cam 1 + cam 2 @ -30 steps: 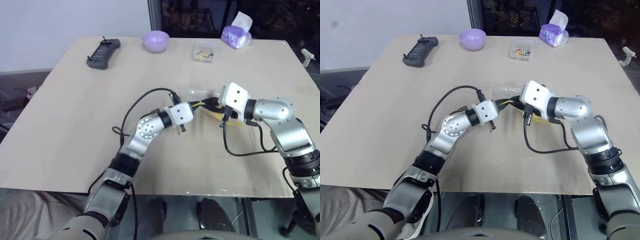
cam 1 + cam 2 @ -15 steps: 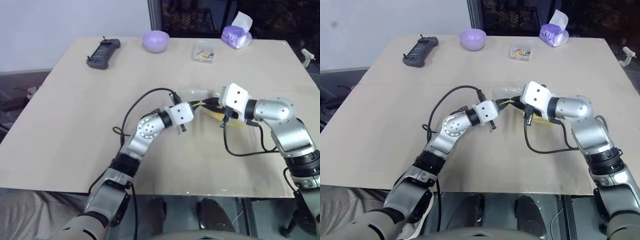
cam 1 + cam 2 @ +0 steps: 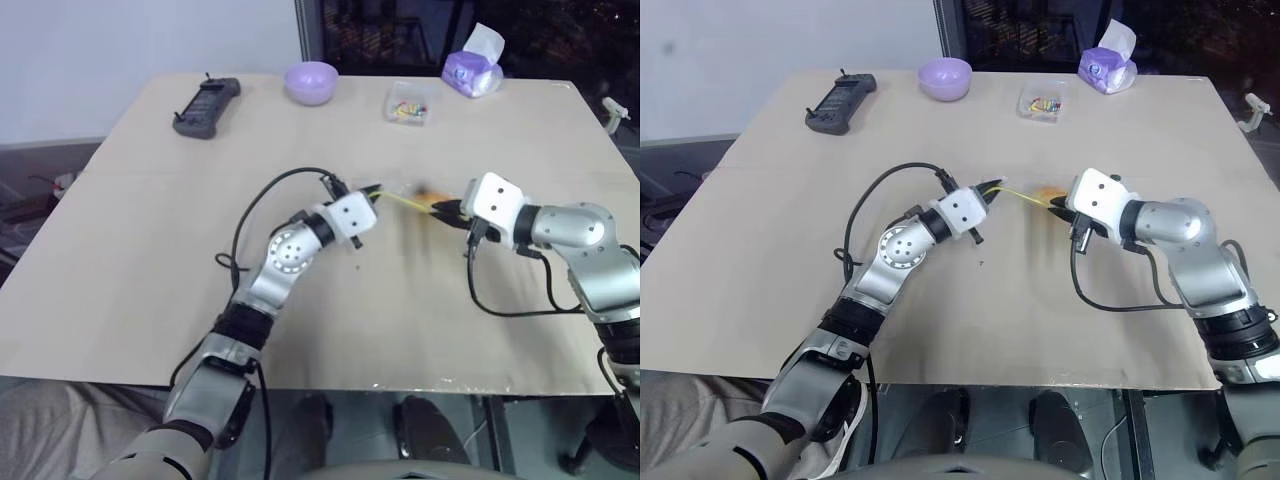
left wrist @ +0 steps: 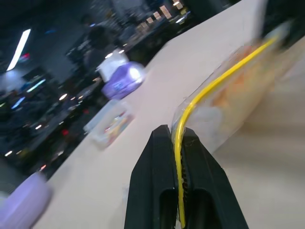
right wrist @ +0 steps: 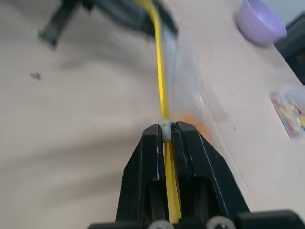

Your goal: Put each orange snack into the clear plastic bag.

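Head cams look down at table (image 3: pixel 150 220); wrist cams close-up.

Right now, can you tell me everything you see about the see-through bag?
The clear plastic bag is thin, crinkly and see-through, with a yellow sealing strip along its top edge. It hangs just above the table, stretched between two claws: the left claw is shut on one end of the strip and the right claw on the other. Something orange, blurred, shows inside through the plastic.

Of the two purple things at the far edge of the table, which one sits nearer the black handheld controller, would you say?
The lilac bowl; it stands close to the controller, while the purple tissue pack lies beyond the small clear box.
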Action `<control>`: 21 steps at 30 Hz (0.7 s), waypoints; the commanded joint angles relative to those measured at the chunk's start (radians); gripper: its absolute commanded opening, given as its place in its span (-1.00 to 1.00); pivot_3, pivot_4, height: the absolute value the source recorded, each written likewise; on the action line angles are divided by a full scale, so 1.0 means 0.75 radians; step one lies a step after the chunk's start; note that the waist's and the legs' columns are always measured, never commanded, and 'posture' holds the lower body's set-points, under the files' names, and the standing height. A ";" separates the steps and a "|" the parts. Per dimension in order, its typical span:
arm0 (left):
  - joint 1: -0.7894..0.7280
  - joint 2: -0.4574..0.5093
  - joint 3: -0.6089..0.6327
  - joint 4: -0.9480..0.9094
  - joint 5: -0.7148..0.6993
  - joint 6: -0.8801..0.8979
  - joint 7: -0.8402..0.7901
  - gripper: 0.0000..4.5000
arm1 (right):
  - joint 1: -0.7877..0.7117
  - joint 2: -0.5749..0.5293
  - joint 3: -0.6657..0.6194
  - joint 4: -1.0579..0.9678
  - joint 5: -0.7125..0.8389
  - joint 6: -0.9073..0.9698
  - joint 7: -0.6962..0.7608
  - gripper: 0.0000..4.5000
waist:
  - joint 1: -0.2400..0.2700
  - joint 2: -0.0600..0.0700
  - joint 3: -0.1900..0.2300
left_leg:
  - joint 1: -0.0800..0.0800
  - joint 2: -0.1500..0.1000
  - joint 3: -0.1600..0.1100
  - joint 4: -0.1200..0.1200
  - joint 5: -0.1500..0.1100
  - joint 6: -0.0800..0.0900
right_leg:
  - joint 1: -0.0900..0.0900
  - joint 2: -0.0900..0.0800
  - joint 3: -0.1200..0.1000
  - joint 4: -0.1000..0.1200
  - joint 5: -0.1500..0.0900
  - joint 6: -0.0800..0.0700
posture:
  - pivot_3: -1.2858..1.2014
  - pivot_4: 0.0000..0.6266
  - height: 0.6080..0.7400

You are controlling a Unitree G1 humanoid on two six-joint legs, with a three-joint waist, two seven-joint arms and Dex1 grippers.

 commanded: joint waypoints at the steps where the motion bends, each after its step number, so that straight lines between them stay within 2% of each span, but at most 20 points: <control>1: -0.031 0.024 0.075 -0.001 -0.003 0.019 0.078 -1.00 | 0.021 -0.055 -0.084 0.018 -0.022 0.002 -0.026 -0.91 | 0.001 0.000 0.000 | 0.000 0.000 0.000 0.000 0.000 0.000 | 0.000 0.000 0.000 0.000 0.000 0.000 | 0.03 -0.52 1.00; 15: -0.065 0.032 0.048 0.092 -0.012 -0.010 0.055 -1.00 | 0.038 -0.159 -0.146 0.126 -0.064 -0.037 -0.062 -0.91 | 0.001 0.000 0.000 | 0.000 0.000 0.000 0.000 0.000 0.000 | 0.000 0.000 0.000 0.000 0.000 0.000 | 0.03 -0.52 1.00; 21: -0.099 0.018 0.047 0.135 -0.058 -0.067 0.013 -1.00 | 0.031 -0.129 -0.152 0.070 -0.019 -0.016 -0.063 -0.91 | 0.000 0.000 0.000 | 0.000 0.000 0.001 0.000 0.000 0.000 | 0.000 0.000 0.000 0.000 0.000 0.000 | 0.03 -0.52 1.00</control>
